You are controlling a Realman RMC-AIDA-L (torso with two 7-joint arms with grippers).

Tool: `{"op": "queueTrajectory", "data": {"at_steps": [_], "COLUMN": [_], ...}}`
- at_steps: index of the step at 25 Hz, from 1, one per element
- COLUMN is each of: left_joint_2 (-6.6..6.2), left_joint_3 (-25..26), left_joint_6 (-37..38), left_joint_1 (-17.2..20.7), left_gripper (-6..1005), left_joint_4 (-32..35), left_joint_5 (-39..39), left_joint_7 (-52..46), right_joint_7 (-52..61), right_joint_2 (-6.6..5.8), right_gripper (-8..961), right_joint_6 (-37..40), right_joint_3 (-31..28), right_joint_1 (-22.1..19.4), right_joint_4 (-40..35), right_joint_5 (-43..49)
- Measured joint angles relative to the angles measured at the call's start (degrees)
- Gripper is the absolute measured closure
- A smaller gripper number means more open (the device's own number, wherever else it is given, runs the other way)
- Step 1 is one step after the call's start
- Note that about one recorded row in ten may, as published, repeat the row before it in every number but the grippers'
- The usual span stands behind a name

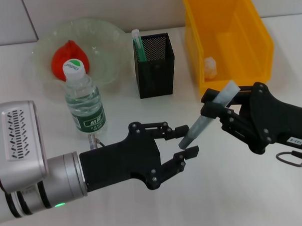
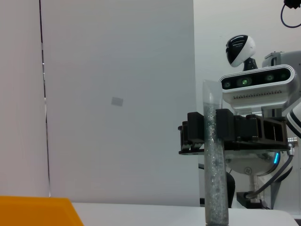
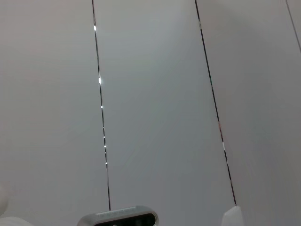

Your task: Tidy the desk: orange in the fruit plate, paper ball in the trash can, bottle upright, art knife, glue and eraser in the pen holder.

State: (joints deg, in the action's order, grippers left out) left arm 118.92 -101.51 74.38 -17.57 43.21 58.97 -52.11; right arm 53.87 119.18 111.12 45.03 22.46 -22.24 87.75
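The grey glue [image 1: 206, 115] hangs tilted over the table, with my right gripper [image 1: 211, 104] shut on its upper part. My left gripper [image 1: 188, 140] is open, its fingers on either side of the glue's lower end. In the left wrist view the glue [image 2: 214, 160] stands upright in the right gripper [image 2: 211, 134]. The orange [image 1: 67, 57] lies in the fruit plate [image 1: 105, 40]. The bottle [image 1: 84, 103] stands upright. The art knife [image 1: 138, 43] sticks out of the pen holder [image 1: 155, 67]. The paper ball [image 1: 210, 65] sits in the trash can [image 1: 248, 43]. The eraser is out of view.
The bottle stands just behind my left forearm, and the pen holder is between the fruit plate and the trash can. A corner of the trash can [image 2: 37, 212] shows in the left wrist view. The right wrist view shows wall panels and a grey camera unit at the bottom edge.
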Motion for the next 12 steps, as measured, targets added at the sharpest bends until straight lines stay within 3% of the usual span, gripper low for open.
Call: {"op": "queueTrajectory", "data": {"at_steps": [10,12], "left_joint_2": [-0.01,-0.03], "left_joint_3": [0.5,0.6], "left_joint_6": [-0.5,-0.6], "left_joint_1": [0.1,0.2], "left_gripper": [525,370], "left_joint_4": [-0.3,-0.5], "left_joint_5": [-0.3,-0.3], "left_joint_7": [-1.0,-1.1], "right_joint_7": [-0.1,-0.2], "right_joint_2": [-0.08,-0.11], "right_gripper": [810,810], "right_joint_6": [0.5,0.6], "right_joint_3": [-3.0,-4.7], "right_joint_1": [-0.5,-0.7], "right_joint_4": [-0.1,-0.2], "right_joint_5": [-0.3,-0.3]}}
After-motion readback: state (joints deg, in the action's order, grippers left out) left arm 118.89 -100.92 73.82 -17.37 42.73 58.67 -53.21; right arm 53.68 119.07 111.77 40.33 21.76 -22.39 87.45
